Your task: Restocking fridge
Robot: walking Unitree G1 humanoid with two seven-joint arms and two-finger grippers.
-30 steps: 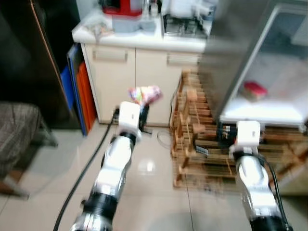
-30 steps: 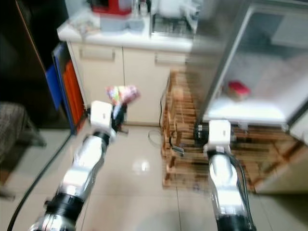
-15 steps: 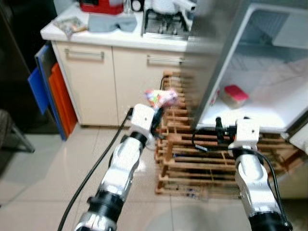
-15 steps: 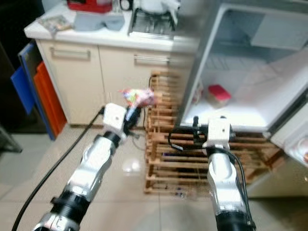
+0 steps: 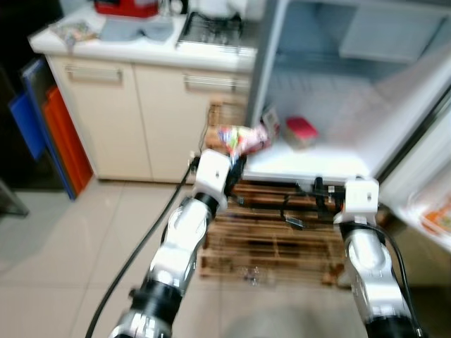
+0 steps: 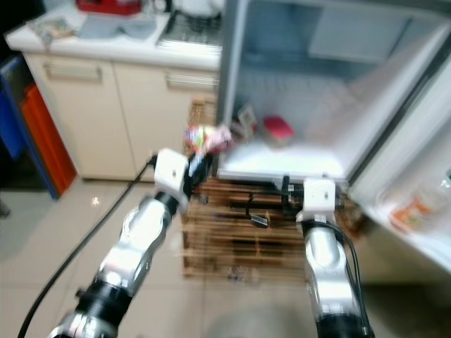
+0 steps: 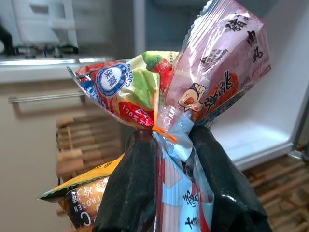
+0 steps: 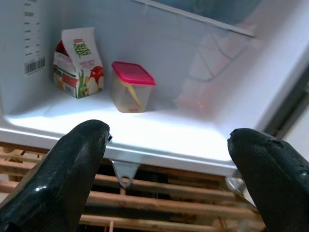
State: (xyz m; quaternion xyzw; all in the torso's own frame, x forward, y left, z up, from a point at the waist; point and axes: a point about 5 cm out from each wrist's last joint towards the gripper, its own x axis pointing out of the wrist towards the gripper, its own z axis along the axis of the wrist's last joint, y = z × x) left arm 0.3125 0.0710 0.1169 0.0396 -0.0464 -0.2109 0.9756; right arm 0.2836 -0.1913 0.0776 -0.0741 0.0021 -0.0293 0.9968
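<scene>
- Now at the open fridge [image 5: 338, 84], the left gripper [image 7: 169, 140] is clamped on a bunch of snack packets [image 7: 193, 82], pinched at the tied neck, likely so the bundle travels as one.
- Ahead of it lies the lit fridge shelf [image 8: 159, 137], the probable drop spot.
- Meanwhile the right gripper [image 8: 169, 159] hangs with fingers wide apart, empty; beyond it stand a juice carton [image 8: 77, 63] and a red-lidded container [image 8: 131, 87], with a wooden pallet [image 5: 275, 239] below.

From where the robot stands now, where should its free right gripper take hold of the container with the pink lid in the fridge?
Probably across the clear body of the pink-lidded container, just under the lid, coming straight in from the open front. It stands upright, the juice carton sits close beside it, and the right gripper is already open.
</scene>
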